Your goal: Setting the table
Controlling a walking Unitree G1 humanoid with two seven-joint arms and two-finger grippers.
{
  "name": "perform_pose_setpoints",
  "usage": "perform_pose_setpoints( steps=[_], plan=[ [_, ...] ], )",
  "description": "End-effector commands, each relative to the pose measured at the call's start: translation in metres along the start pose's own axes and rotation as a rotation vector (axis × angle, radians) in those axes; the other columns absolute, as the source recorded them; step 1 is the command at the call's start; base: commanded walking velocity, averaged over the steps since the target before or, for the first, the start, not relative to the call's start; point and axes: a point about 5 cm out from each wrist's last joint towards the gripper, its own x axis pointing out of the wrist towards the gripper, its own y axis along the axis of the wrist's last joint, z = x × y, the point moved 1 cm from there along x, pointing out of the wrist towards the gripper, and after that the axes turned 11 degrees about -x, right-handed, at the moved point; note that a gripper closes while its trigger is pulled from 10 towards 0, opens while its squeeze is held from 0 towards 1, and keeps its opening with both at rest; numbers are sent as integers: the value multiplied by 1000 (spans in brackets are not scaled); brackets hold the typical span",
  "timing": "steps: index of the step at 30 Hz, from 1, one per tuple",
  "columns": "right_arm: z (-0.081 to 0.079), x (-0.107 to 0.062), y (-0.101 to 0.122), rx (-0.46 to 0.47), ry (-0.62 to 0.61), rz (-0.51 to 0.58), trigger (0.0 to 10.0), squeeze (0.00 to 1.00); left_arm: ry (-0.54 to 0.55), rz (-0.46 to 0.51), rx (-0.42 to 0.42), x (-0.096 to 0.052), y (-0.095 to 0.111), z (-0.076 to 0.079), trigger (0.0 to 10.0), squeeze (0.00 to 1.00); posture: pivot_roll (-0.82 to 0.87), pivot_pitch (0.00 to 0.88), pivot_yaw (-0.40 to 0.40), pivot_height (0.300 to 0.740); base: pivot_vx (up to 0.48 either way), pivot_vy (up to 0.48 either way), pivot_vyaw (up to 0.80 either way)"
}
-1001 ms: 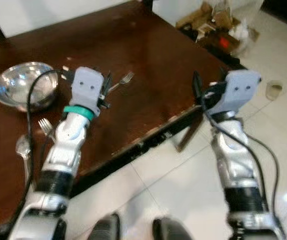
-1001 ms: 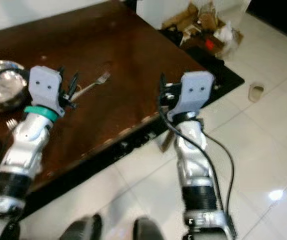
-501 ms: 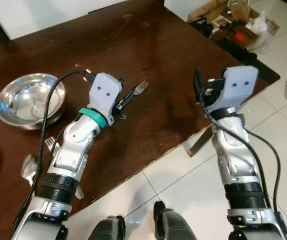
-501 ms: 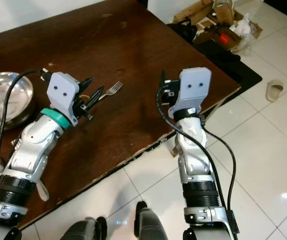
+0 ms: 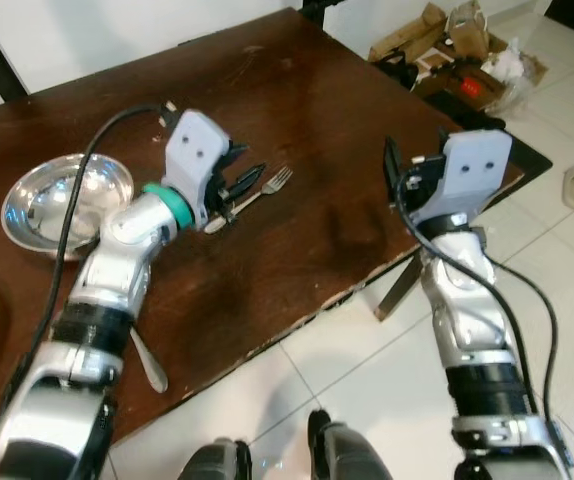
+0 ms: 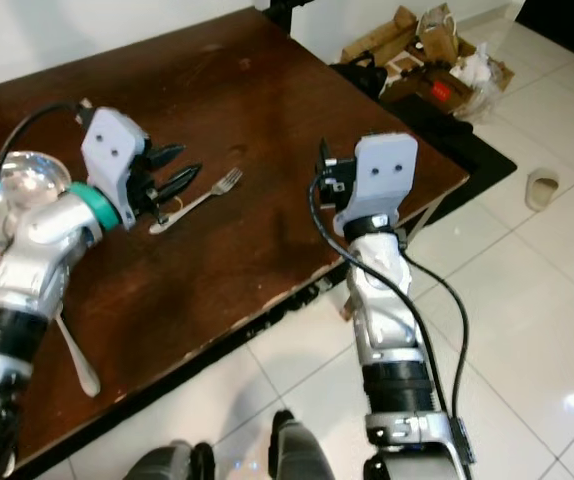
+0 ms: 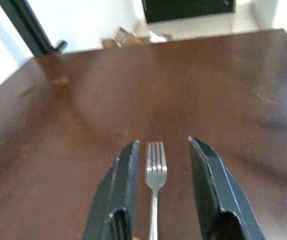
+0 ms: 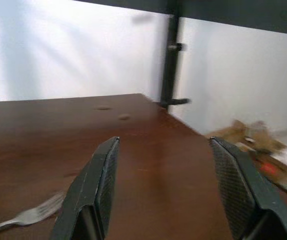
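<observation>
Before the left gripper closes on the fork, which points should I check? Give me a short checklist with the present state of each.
1. Left gripper open: ok.
2. Fork lies between its fingers, centred: ok.
3. Fork flat on the table, nothing on it: ok.
4. Fingers low enough to pinch the handle: cannot tell.
5. Right gripper open, apart from the fork: ok.
6. Bowl outside the closing path: ok.

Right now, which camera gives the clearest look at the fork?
The left wrist view: the fork lies centred between the open left gripper, tines sharp. Both eye views show it whole but small; the right wrist view catches just its blurred tines and part of the handle.
</observation>
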Motion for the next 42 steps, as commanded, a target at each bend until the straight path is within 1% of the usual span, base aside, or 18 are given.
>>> perform_pose_setpoints(
  steps=[1, 2, 5, 6, 7, 13, 14, 15, 18, 22, 23, 25, 26, 28, 29, 30, 31, 42],
  plan=[
    [-4, 2, 7, 7, 16, 18, 10000, 0, -23, -69, -25, 1, -13, -2, 10000, 0, -90, 187, 92, 740, 0, 0, 0],
    [-7, 3, 12, 15, 20, 32, 10000, 0, -41, -111, -47, 4, -17, -4, 10000, 0, -111, 211, 94, 740, 0, 0, 0],
    [-10, 4, 17, 23, 24, 43, 10000, 0, -55, -143, -65, 5, -20, -6, 10000, 27, -134, 228, 95, 740, 0, 0, 0],
    [-12, 4, 21, 30, 27, 53, 10000, 0, -74, -169, -81, 5, -22, -7, 10000, 922, -151, 246, 93, 740, 0, 0, 0],
    [-13, 4, 24, 33, 30, 58, 10000, 0, -77, -186, -81, 6, -23, -8, 10000, 1000, -159, 256, 91, 740, 0, 0, 0],
    [-14, 2, 27, 37, 41, 61, 10000, 0, -100, -204, -84, 6, -22, -9, 10000, 1000, -169, 271, 87, 740, 0, 0, 0],
    [-15, 1, 28, 37, 43, 60, 10000, 0, -109, -208, -92, 6, -23, -9, 10000, 0, -170, 283, 86, 740, 0, 0, 0],
    [-15, 1, 28, 39, 46, 57, 10000, 0, -135, -223, -103, 6, -26, -7, 10000, 0, -176, 304, 87, 740, 0, 0, 0],
    [-16, 0, 28, 43, 49, 53, 10000, 0, -159, -247, -106, 7, -30, -6, 10000, 0, -177, 315, 87, 740, 0, 0, 0],
    [-18, -1, 28, 47, 51, 49, 10000, 0, -160, -261, -108, 9, -32, -5, 10000, 0, -180, 321, 86, 740, 0, 0, 0],
    [-19, -3, 29, 52, 53, 42, 10000, 0, -160, -283, -100, 11, -35, -3, 10000, 0, -176, 327, 88, 740, 0, 0, 0],
    [-20, -3, 29, 54, 54, 39, 10000, 0, -159, -292, -96, 12, -36, -3, 10000, 0, -176, 328, 88, 740, 0, 0, 0],
    [-20, -4, 28, 55, 54, 36, 10000, 0, -160, -304, -94, 12, -38, -2, 9255, 0, -177, 329, 89, 740, 0, 0, 0],
    [-20, -4, 28, 55, 54, 35, 10000, 0, -161, -311, -93, 11, -39, -2, 9255, 0, -178, 329, 89, 740, 0, 0, 0],
    [-20, -4, 28, 56, 53, 31, 10000, 0, -167, -312, -103, 11, -40, -2, 4588, 0, -177, 329, 89, 740, 0, 0, 0],
    [-20, -4, 28, 56, 53, 31, 10000, 0, -167, -312, -103, 11, -40, -2, 4588, 0, -177, 329, 89, 740, 0, 0, 0],
    [-20, -5, 28, 57, 52, 29, 10000, 0, -170, -311, -112, 10, -40, -2, 0, 0, -174, 329, 89, 740, 0, 0, 0],
    [-20, -3, 29, 61, 53, 21, 10000, 0, -172, -290, -137, 8, -41, -4, 0, 0, -168, 324, 84, 740, 0, 0, 0]
  ],
)
